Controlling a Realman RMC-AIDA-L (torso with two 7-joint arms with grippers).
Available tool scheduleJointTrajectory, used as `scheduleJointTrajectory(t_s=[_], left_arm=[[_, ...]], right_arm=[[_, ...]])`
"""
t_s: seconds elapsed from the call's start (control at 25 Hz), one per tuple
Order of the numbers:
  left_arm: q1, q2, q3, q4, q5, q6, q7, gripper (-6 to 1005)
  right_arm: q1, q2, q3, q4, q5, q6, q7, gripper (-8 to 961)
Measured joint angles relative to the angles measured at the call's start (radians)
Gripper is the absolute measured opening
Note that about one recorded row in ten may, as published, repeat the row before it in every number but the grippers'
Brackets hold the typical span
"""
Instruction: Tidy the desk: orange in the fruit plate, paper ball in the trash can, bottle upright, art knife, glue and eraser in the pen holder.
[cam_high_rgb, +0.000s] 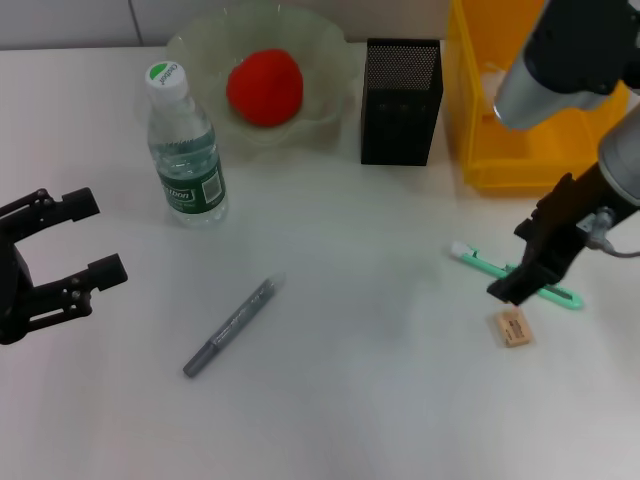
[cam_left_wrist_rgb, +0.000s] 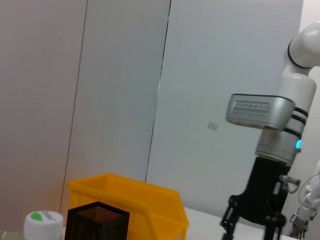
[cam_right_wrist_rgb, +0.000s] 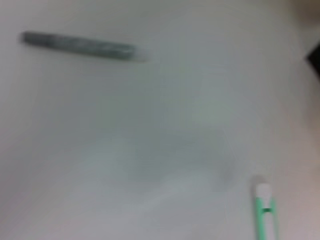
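Observation:
The orange (cam_high_rgb: 265, 87) lies in the glass fruit plate (cam_high_rgb: 330, 45) at the back. A water bottle (cam_high_rgb: 185, 150) stands upright beside it. The black mesh pen holder (cam_high_rgb: 402, 100) stands to the right, then the yellow trash can (cam_high_rgb: 500, 160). A green art knife (cam_high_rgb: 480, 263) (cam_right_wrist_rgb: 265, 215) lies at the right, with my right gripper (cam_high_rgb: 525, 278) (cam_left_wrist_rgb: 250, 227) open right over it. The tan eraser (cam_high_rgb: 513, 327) lies just in front. The grey pen-shaped glue (cam_high_rgb: 235, 325) (cam_right_wrist_rgb: 80, 45) lies mid-table. My left gripper (cam_high_rgb: 98, 238) hangs open at the left edge. The paper ball is partly in view in the trash can.
White tabletop (cam_high_rgb: 380, 400) runs bare between the glue and the knife. The trash can wall stands close behind my right arm. The left wrist view looks across at the pen holder (cam_left_wrist_rgb: 95, 222), the bottle cap (cam_left_wrist_rgb: 44, 222) and a pale wall.

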Motion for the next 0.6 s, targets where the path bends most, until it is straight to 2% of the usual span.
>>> scheduleJointTrajectory(t_s=[0.24,0.28,0.6], left_arm=[[-0.002,0.000,-0.005,-0.008,0.009,-0.005,0.008,800],[-0.007,-0.002,-0.015,-0.009,0.011,-0.005,0.009,800],[-0.012,-0.005,-0.023,-0.013,0.023,-0.027,0.010,800]], right_arm=[[0.007,0.000,-0.010,0.135,-0.026,0.166,0.038,783],[0.021,0.000,-0.011,0.204,-0.027,0.214,0.039,783],[0.070,-0.001,-0.013,0.383,-0.027,0.312,0.008,781]])
